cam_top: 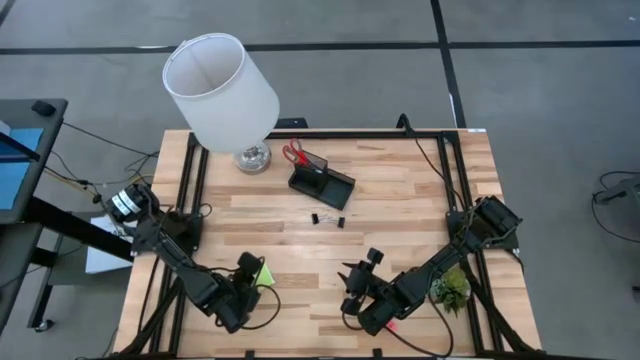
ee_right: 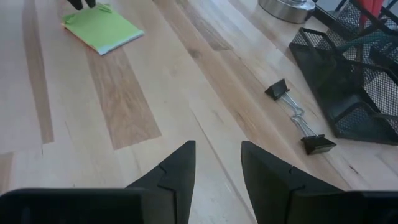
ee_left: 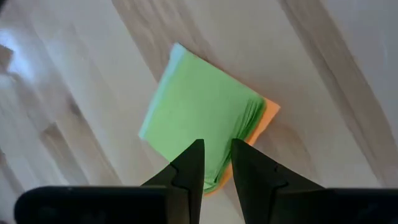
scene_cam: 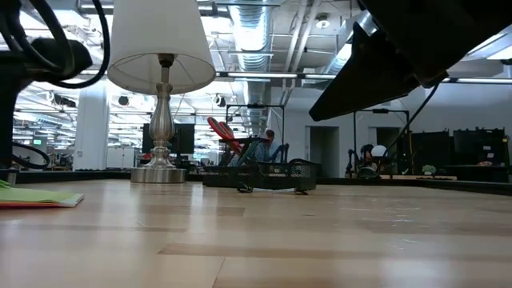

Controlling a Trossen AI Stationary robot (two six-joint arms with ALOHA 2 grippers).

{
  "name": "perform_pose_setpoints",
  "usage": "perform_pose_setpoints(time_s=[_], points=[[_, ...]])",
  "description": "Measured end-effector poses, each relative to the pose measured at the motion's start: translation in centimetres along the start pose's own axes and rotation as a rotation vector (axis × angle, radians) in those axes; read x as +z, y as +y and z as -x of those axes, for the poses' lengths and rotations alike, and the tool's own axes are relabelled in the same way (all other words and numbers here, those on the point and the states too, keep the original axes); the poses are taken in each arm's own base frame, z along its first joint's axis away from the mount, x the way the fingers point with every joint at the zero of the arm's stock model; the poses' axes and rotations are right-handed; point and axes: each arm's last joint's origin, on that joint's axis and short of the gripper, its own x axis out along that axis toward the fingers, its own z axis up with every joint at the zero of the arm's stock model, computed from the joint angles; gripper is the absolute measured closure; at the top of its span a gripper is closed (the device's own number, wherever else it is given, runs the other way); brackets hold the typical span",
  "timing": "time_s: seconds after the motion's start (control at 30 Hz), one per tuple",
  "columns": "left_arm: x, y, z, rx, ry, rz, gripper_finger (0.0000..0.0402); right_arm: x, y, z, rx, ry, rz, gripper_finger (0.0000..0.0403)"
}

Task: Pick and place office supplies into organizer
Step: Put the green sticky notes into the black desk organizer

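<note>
While poised over the lime-green square sticky-note pad [ee_left: 199,112] on the wooden counter [cam_top: 400,200], left pincer [ee_left: 216,163] narrowly parted, gripping nothing. Right pincer [ee_right: 217,163] likewise narrow, empty, near two black binder clips [ee_right: 298,124] beside black mesh organizer [ee_right: 348,87].

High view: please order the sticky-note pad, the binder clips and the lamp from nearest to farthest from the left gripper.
From the left gripper:
1. Sticky-note pad, right beside it, near the front edge.
2. Binder clips, mid-table.
3. Lamp, back left corner.
</note>
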Motion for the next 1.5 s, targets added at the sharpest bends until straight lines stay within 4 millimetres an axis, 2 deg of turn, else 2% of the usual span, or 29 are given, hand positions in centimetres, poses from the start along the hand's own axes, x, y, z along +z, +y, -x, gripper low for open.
perform_pose_setpoints(time_s=[0.2,0.53,0.83,0.93,1.03,1.13,1.23,1.33,1.43,1.5], points=[[0.0,0.3,-0.3,-0.098,0.035,-0.001,0.0329,0.1,-0.2,-0.4,-0.011,0.005,0.005,0.0281],[0.1,0.4,-0.4,-0.1,0.03,-0.013,0.0329,0.4,-0.7,-1.1,-0.033,0.017,0.002,0.0281],[0.8,-0.2,-3.3,-0.101,0.096,-0.093,0.033,0.4,-0.7,-1.1,-0.032,0.017,0.003,0.0281],[0.7,-0.1,-3.3,-0.102,0.115,-0.097,0.0347,0.4,-0.7,-1.1,-0.033,0.018,0.003,0.0281],[1.0,0.0,-2.8,-0.084,0.114,-0.102,0.0388,0.4,-0.8,-1.1,-0.034,0.019,0.006,0.0281],[1.8,0.4,-2.2,-0.005,0.085,-0.109,0.0396,0.3,-0.9,-1.1,-0.04,0.024,0.016,0.0281],[2.9,1.7,-1.0,0.146,0.05,-0.167,0.04,0.4,-1.0,-1.3,-0.047,0.026,0.013,0.0281],[3.6,3.7,-0.5,0.291,0.097,-0.292,0.0401,0.6,-1.3,-1.7,-0.059,0.026,0.0,0.0281],[4.8,7.0,-0.5,0.304,0.13,-0.377,0.0401,1.0,-1.7,-2.4,-0.071,0.026,-0.038,0.0281],[5.5,9.9,-0.6,0.301,0.144,-0.37,0.0401,1.3,-1.9,-2.9,-0.062,0.039,-0.08,0.0281]])
